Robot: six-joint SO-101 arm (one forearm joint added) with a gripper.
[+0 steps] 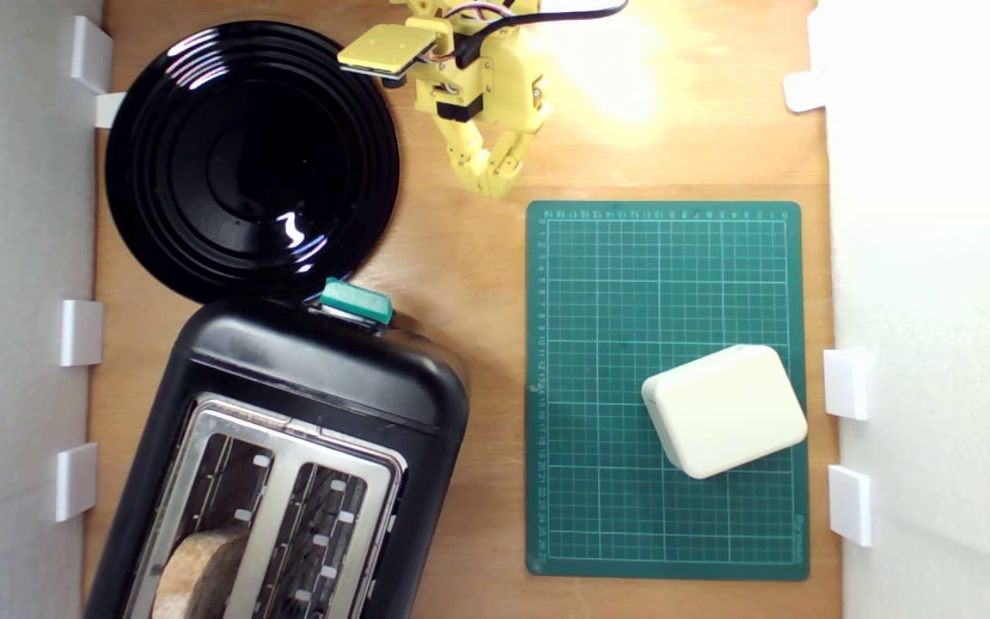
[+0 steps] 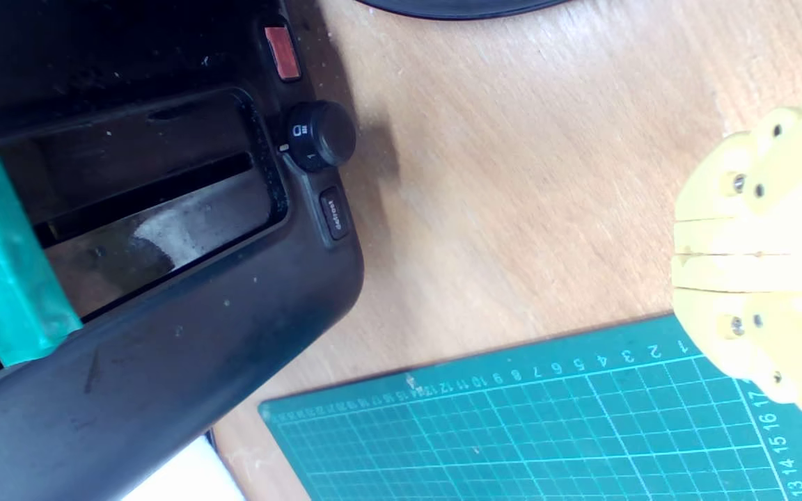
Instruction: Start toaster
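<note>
The glossy black toaster (image 1: 289, 447) fills the lower part of the exterior view's left half. Its silver slot frame (image 1: 276, 507) holds a brown slice (image 1: 198, 572) in one slot. A teal-green lever tab (image 1: 357, 301) sticks out of the end facing the plate, at the top of its travel. The wrist view shows that same end of the toaster (image 2: 164, 334), with the lever tab (image 2: 8, 264), a round dial (image 2: 319, 136) and a small button (image 2: 333, 213). My yellow gripper (image 1: 492, 182) hangs shut and empty over bare wood, well away from the lever; its fingertips (image 2: 742, 254) press together.
A round black ridged plate (image 1: 250, 159) lies beyond the toaster, close to the lever. On the exterior view's right, a green cutting mat (image 1: 667, 284) carries a cream rounded box (image 1: 725, 408). White brackets (image 1: 82, 331) and pale walls border the wooden table (image 1: 478, 284).
</note>
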